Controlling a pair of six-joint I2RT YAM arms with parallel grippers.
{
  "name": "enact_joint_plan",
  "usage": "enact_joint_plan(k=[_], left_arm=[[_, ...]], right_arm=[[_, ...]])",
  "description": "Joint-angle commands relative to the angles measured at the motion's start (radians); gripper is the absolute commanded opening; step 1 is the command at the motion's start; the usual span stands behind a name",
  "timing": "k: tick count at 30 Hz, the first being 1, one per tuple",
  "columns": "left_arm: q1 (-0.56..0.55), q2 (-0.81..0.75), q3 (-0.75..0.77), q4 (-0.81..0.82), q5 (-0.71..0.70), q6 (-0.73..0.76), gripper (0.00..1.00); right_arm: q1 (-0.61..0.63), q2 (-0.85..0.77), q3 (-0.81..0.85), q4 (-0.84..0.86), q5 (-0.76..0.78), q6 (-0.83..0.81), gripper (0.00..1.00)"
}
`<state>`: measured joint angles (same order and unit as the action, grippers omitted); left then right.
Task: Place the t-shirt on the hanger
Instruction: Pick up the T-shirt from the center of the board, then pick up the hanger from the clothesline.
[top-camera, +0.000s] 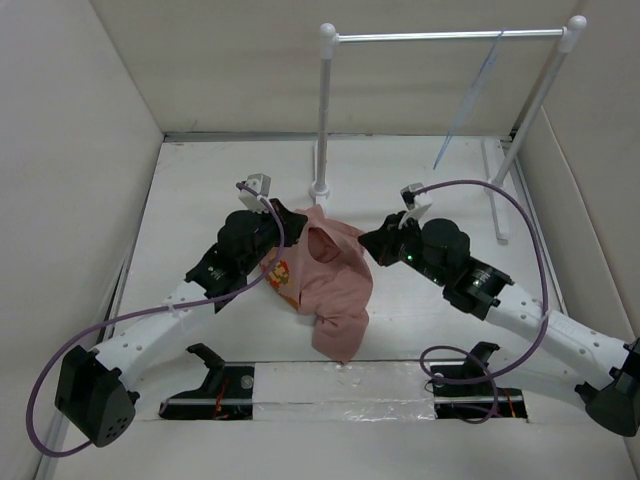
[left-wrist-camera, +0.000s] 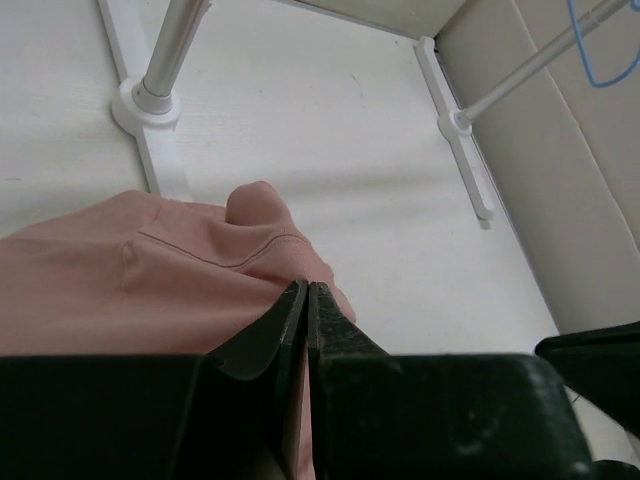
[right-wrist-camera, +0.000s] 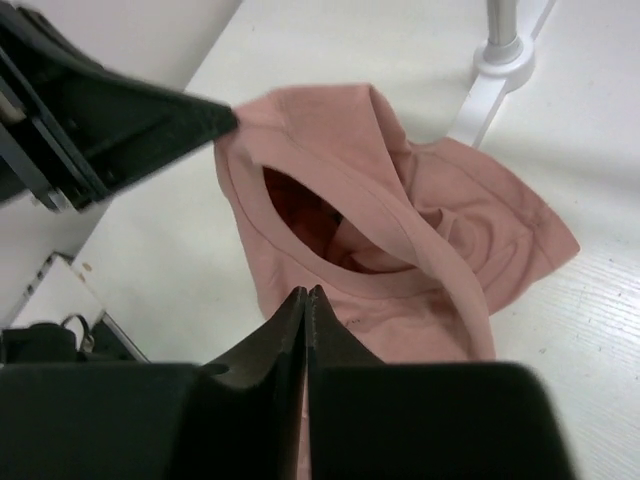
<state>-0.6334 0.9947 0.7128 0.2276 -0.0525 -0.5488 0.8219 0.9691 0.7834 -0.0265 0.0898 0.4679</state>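
Note:
The dusty-pink t-shirt (top-camera: 330, 280) is bunched in the middle of the table, with its print (top-camera: 278, 272) showing at the left. My left gripper (top-camera: 296, 224) is shut on the shirt's upper left edge. In the left wrist view its jaws (left-wrist-camera: 306, 292) pinch pink fabric (left-wrist-camera: 150, 280). My right gripper (top-camera: 367, 243) is shut on nothing beside the shirt's right side. In the right wrist view its empty jaws (right-wrist-camera: 306, 296) show in front of the fabric just below the open collar (right-wrist-camera: 330, 225). The pale-blue wire hanger (top-camera: 470, 100) hangs from the rack's rail at the back right, apart from both grippers. It also shows in the left wrist view (left-wrist-camera: 600, 55).
The rack has a white left post (top-camera: 322, 110), a right post (top-camera: 538, 95) and a metal rail (top-camera: 450, 35). Its feet (left-wrist-camera: 150, 120) lie on the table just behind the shirt. Beige walls close in the table on three sides.

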Motion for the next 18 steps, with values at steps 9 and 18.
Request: enact_joint_plan(k=[9,18], left_arm=[[-0.005,0.005,0.008,0.068,0.100,-0.014,0.00],[-0.005,-0.027,-0.009,0.088,0.128,-0.028,0.00]], right_arm=[[-0.263,0.069,0.526,-0.148,0.209,-0.094,0.45],[-0.533,0.174,0.752,-0.250,0.222,-0.086,0.59]])
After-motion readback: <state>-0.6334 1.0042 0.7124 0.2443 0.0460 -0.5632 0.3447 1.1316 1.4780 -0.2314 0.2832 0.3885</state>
